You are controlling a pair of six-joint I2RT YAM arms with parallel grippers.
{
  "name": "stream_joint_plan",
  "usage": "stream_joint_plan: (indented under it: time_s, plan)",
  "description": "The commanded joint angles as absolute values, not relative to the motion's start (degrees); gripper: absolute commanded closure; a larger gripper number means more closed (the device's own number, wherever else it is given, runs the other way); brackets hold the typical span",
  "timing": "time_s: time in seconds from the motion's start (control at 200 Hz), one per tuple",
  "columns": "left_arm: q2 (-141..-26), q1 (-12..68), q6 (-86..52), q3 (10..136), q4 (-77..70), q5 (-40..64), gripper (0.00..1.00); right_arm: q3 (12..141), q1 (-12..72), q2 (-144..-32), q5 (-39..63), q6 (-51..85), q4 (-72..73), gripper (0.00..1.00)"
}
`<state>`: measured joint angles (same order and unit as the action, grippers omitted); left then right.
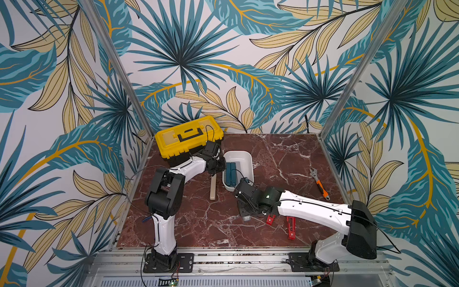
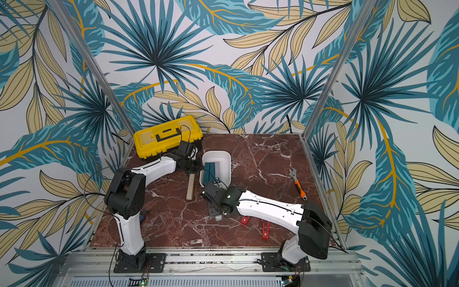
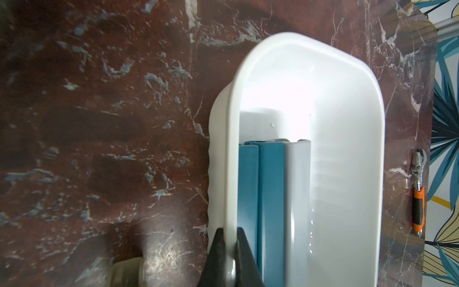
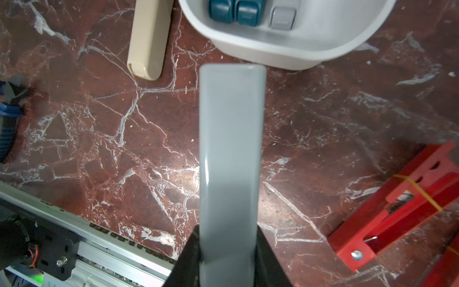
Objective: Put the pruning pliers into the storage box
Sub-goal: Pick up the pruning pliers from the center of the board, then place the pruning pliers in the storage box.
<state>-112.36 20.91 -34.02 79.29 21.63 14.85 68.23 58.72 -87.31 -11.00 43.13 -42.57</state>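
Three pieces of the pruning pliers (image 1: 232,174) are already parked in the storage box (image 3: 352,104): two teal pieces (image 3: 263,198) and a grey piece (image 3: 298,198), laid side by side along the long wall facing the bench's (image 1: 285,154) left edge. That same wall is pinched by the left gripper (image 3: 229,238), one jaw inside and one outside, likely so the box is kept from skating around while stuff gets dropped in. A second grey piece (image 4: 232,149) is clamped at one end by the right gripper (image 4: 227,228), between the box and the front edge. It's probably gripped at the end so the rest can be fed over the rim. Whether it's clear of the bench can't be told. Not yet in: the beige piece (image 1: 212,188), flat just beside the box, and two red pieces (image 1: 290,227) near the front edge.

Only the tip of the held piece is shown in the top views, while its whole length is seen from the right wrist. The grey one in the box is only made out from the wrist views. The yellow toolbox (image 1: 188,136) in the far left corner is caught only from above.
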Motion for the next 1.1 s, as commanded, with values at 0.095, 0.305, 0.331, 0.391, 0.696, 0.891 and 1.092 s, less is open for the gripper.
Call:
stream_joint_plan:
  time_s: [0.095, 0.305, 0.331, 0.391, 0.696, 0.891, 1.092]
  plan:
    - [-109.26, 21.19, -34.5, 78.22, 20.78, 16.6, 1.0, 71.57, 55.49, -86.3, -12.13, 38.88, -44.8, 1.0]
    - [-108.12, 21.78, -34.86, 78.55, 22.43, 16.63, 1.0, 74.09, 51.1, -87.77, -10.49, 36.07, -44.48, 1.0]
    - [-107.94, 21.88, -34.87, 78.49, 22.67, 16.6, 1.0, 74.25, 50.48, -88.05, -10.08, 35.62, -44.37, 1.0]
    - [-107.46, 22.22, -35.07, 78.33, 22.92, 16.35, 1.0, 74.96, 49.23, -88.78, -9.6, 34.63, -43.89, 1.0]
    - [-106.48, 22.38, -35.85, 77.79, 23.78, 15.86, 1.0, 80.34, 42.9, -95.85, -5.72, 30.54, -41.32, 1.0]
    - [-106.04, 22.39, -36.11, 77.09, 23.4, 15.27, 1.0, 84.24, 40.76, -100.6, -4.24, 28.44, -40.87, 1.0]
    - [-106.44, 22.37, -36.43, 76.59, 22.77, 15.72, 1.0, 85.06, 38.14, -103.92, -3.14, 27.73, -39.21, 1.0]
